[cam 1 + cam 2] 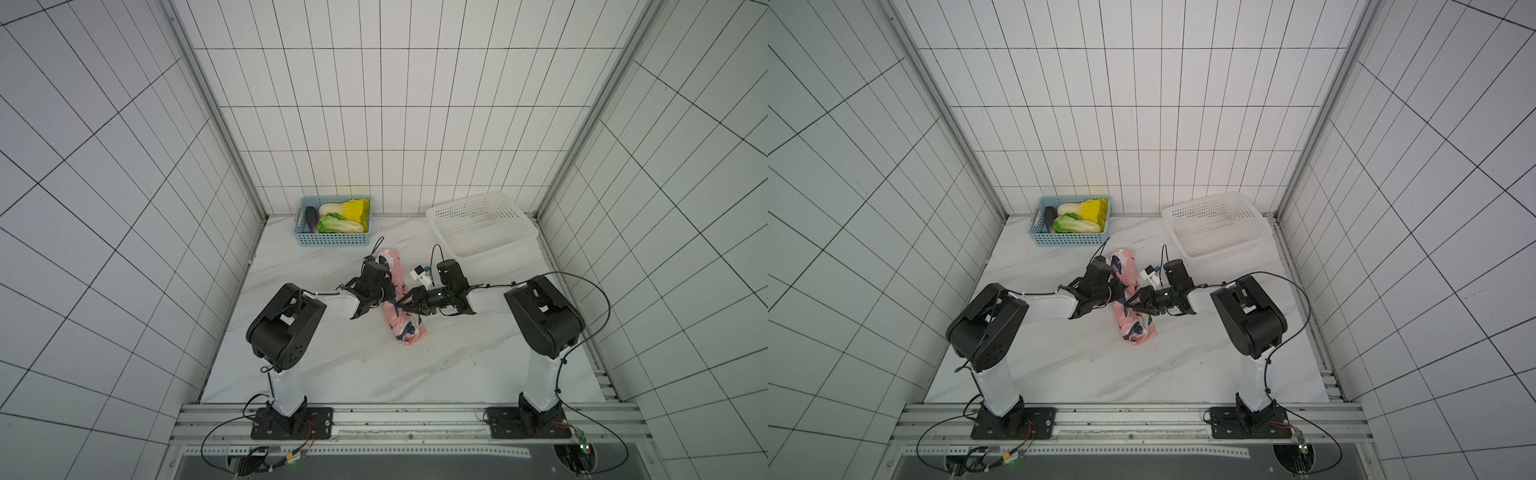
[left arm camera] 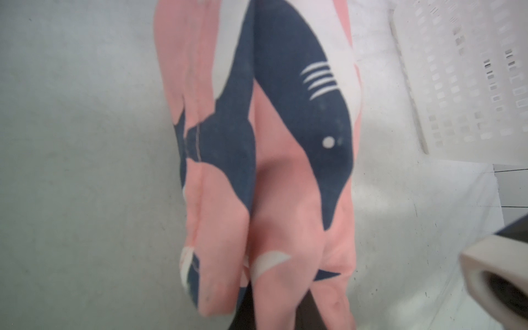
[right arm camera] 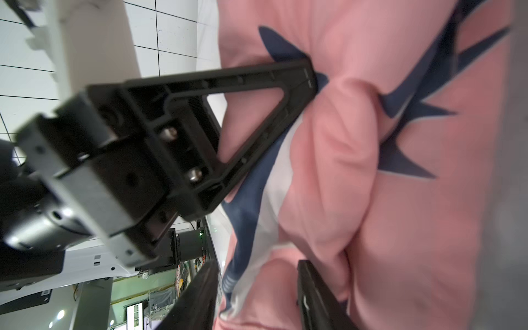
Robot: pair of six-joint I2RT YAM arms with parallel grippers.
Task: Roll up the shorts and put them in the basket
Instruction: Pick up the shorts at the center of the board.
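The shorts [image 1: 409,328] [image 1: 1137,326] lie mid-table as a long pink roll with navy-and-white sharks, running from the back towards the front. My left gripper [image 1: 390,297] [image 1: 1121,293] reaches in from the left and is shut on a fold at the middle of the roll. In the left wrist view the shorts [image 2: 285,143] run down the middle of the frame and the left gripper [image 2: 277,314] is mostly covered by cloth. My right gripper [image 1: 405,305] [image 1: 1134,303] [image 3: 257,291] stands open, its jaws straddling the shorts [image 3: 400,200], close beside the left gripper's fingers [image 3: 257,94].
A blue basket [image 1: 332,242] [image 1: 1067,241] with cabbages and an aubergine stands at the back left. A white perforated basket [image 1: 490,245] [image 1: 1225,245] [image 2: 457,85] sits at the back right. Tiled walls close three sides, and a metal rail runs along the front.
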